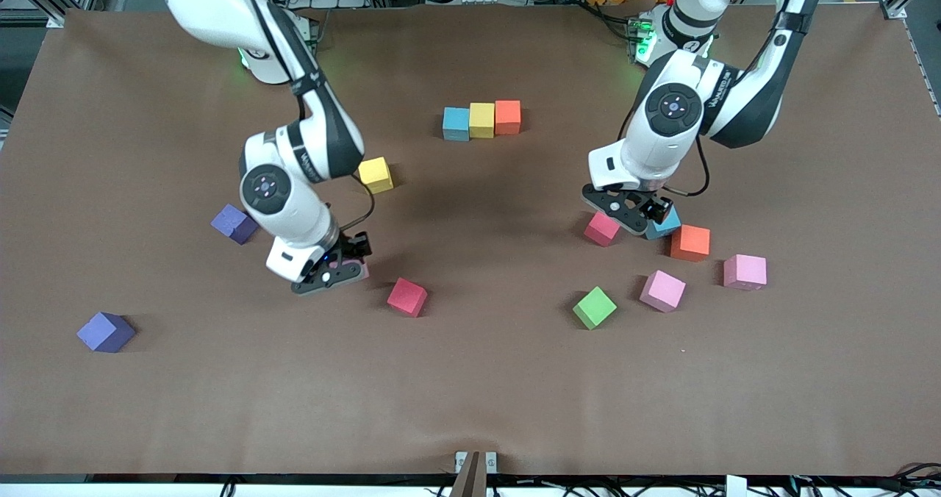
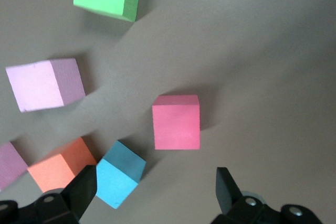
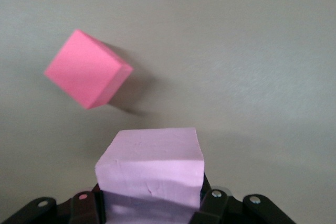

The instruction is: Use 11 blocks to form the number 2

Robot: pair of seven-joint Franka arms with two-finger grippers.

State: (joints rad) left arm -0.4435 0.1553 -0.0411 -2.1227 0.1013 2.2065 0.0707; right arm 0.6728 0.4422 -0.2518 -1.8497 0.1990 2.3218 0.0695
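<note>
My right gripper [image 1: 340,271] is shut on a pale pink block [image 3: 152,174], low over the table beside a red block [image 1: 406,296]. My left gripper [image 1: 631,214] hangs open over the gap between a pink-red block [image 2: 176,121] and a blue block [image 2: 119,174], with one finger [image 2: 84,190] close to the blue one. Three touching blocks form a row: blue [image 1: 456,123], yellow [image 1: 481,120] and orange-red [image 1: 507,117], farther from the front camera. An orange block [image 1: 689,242], two pink blocks [image 1: 662,290] [image 1: 745,272] and a green block [image 1: 594,307] lie loose near the left gripper.
A loose yellow block [image 1: 376,174] lies by the right arm's forearm. Two purple blocks [image 1: 234,223] [image 1: 106,331] sit toward the right arm's end of the table. The brown table mat [image 1: 470,394] stretches bare toward the front camera.
</note>
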